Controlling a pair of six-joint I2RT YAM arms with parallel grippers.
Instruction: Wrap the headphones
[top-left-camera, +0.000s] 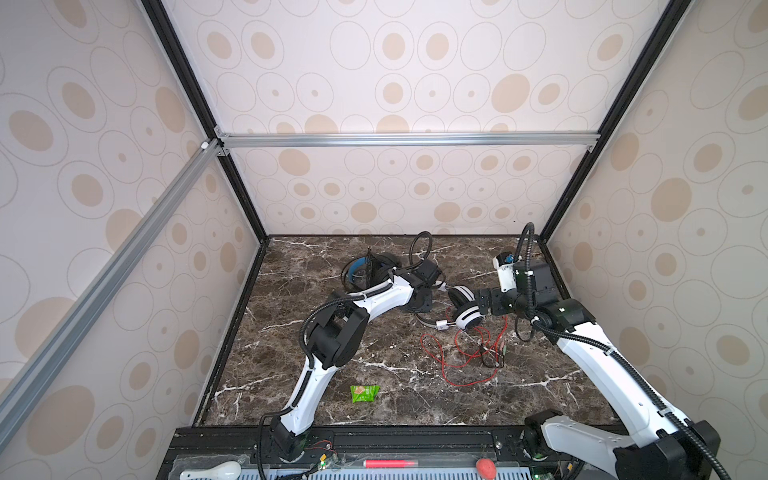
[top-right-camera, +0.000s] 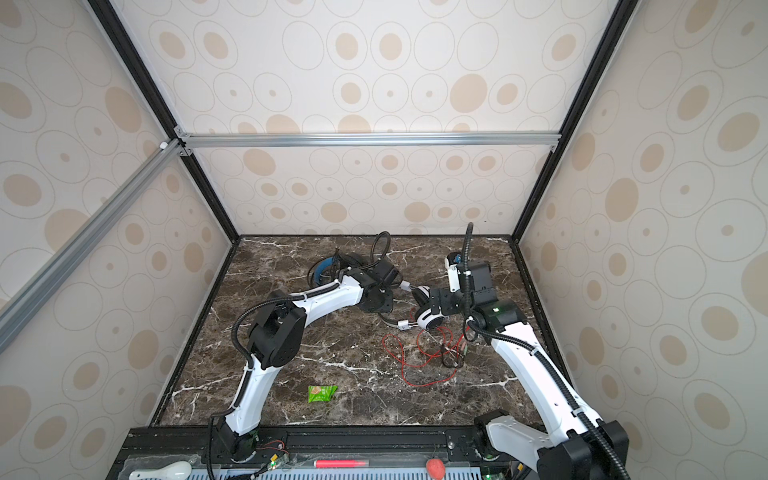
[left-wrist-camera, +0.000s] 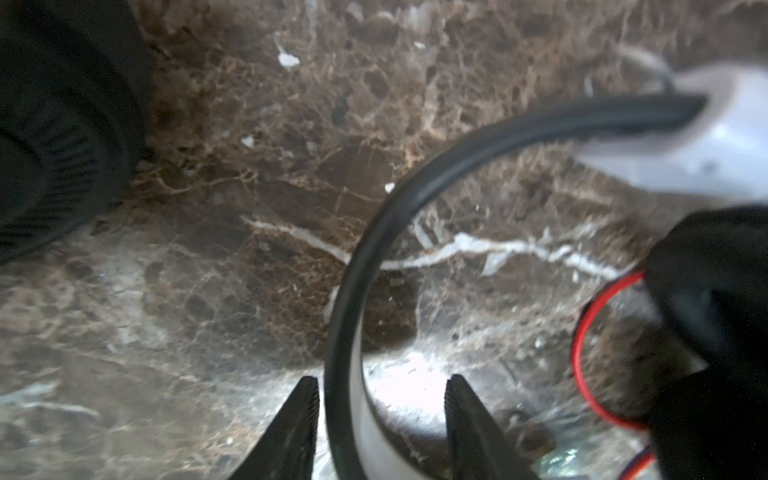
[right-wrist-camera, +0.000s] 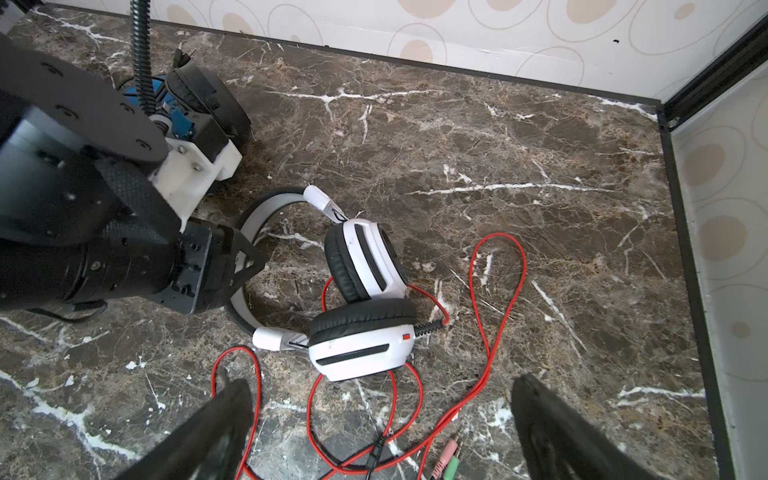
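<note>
Because the red cable (right-wrist-camera: 500, 299) lies in loose loops under and around the white headset (right-wrist-camera: 357, 345), a careless grab could snag a loop and drag the headset across the table (right-wrist-camera: 519, 137), or knot the cable instead of coiling it. Your left gripper (left-wrist-camera: 382, 379) straddles the headband (left-wrist-camera: 345, 316), jaws partly apart with a gap on each side, pinching nothing; lift off crooked and a jaw may hook it. Your right gripper (right-wrist-camera: 380, 380) hovers above headset and cable, spread wide, empty. The black headset (right-wrist-camera: 203, 91) lies apart, toward the table's far edge.
</note>
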